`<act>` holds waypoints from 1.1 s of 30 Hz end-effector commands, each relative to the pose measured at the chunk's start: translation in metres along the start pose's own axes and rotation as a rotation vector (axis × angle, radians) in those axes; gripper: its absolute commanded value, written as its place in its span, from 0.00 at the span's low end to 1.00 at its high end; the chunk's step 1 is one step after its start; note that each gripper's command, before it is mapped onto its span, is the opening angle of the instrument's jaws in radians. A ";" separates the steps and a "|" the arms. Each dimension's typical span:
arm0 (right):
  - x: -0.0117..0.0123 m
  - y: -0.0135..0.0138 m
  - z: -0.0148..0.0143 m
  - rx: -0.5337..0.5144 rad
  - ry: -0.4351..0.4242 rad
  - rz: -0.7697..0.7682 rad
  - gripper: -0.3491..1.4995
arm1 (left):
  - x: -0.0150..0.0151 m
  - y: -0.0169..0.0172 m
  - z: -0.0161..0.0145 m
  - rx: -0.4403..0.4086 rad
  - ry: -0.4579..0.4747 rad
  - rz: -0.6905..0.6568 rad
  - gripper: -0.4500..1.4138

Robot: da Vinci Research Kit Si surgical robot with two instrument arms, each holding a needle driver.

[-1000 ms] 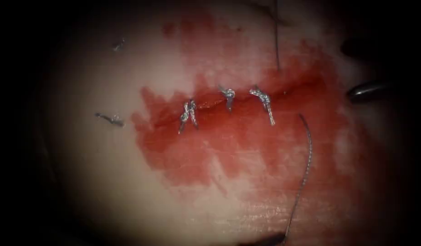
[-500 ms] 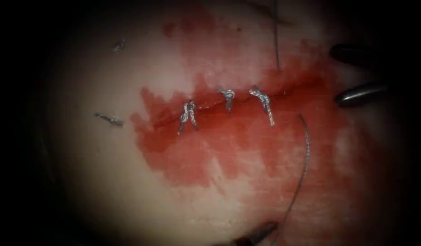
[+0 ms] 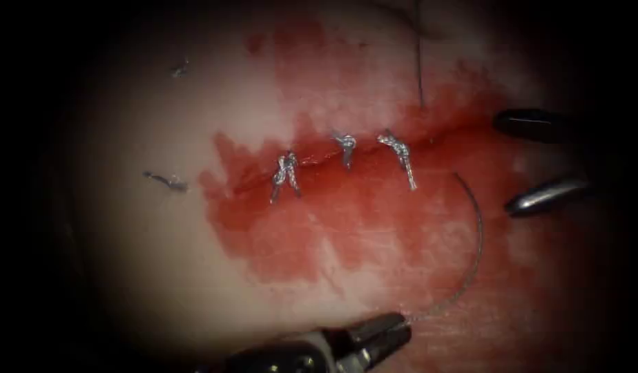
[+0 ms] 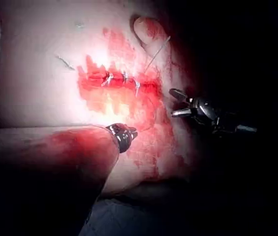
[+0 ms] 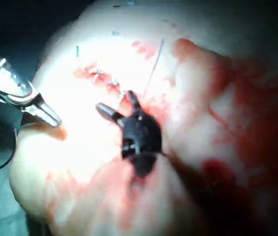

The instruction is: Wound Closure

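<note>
The tissue (image 3: 160,262) carries a cut (image 3: 319,160) wet with red fluid and closed by three knotted stitches (image 3: 346,145). A dark curved thread (image 3: 479,235) arcs from the tissue just below the cut's right end down to my left tool (image 3: 400,323). That tool's jaws are shut on the thread's lower part. Whether the thread's upper end is in the tissue I cannot tell. Thread (image 3: 420,69) runs from above down to the cut's right end. My right tool (image 3: 509,164) stands open right of the cut, holding nothing. In the wrist views: left tool (image 4: 130,132), right tool (image 5: 117,104).
Two cut ends of thread (image 3: 167,182) (image 3: 179,68) lie on the pale tissue left of the cut. Red fluid (image 3: 374,221) spreads below and right of the stitches. The right tool (image 4: 178,103) sits close to the cut's right end.
The left tool came up from below and shut on the thread's lower part, and the thread now bows out more. The right tool moved left and down, its jaws still apart.
</note>
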 end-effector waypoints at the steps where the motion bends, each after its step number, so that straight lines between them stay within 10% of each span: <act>1: 0.0001 -0.0017 0.0017 0.048 -0.024 -0.058 0.81 | 0.0003 0.0000 0.0011 -0.012 -0.002 0.018 0.05; 4: 0.0003 -0.0039 0.0024 0.115 -0.101 -0.131 0.66 | 0.0009 -0.0003 0.0015 -0.019 -0.003 0.043 0.05; 16: -0.0011 -0.0060 0.0053 0.062 -0.358 -0.250 0.61 | 0.0029 -0.0009 0.0014 -0.024 -0.027 0.087 0.05; 18: -0.0009 -0.0060 0.0053 0.045 -0.390 -0.268 0.43 | 0.0031 -0.0007 0.0012 -0.025 -0.028 0.085 0.05; 20: -0.0006 -0.0063 0.0054 0.048 -0.419 -0.289 0.00 | 0.0033 -0.0007 0.0011 -0.025 -0.029 0.082 0.05; 30: 0.0010 -0.0063 0.0034 0.005 -0.472 -0.365 0.00 | 0.0036 -0.0012 0.0011 -0.023 -0.030 0.093 0.05; 33: 0.0008 -0.0057 0.0033 -0.004 -0.465 -0.362 0.00 | 0.0041 -0.0018 0.0014 -0.010 0.007 0.263 0.39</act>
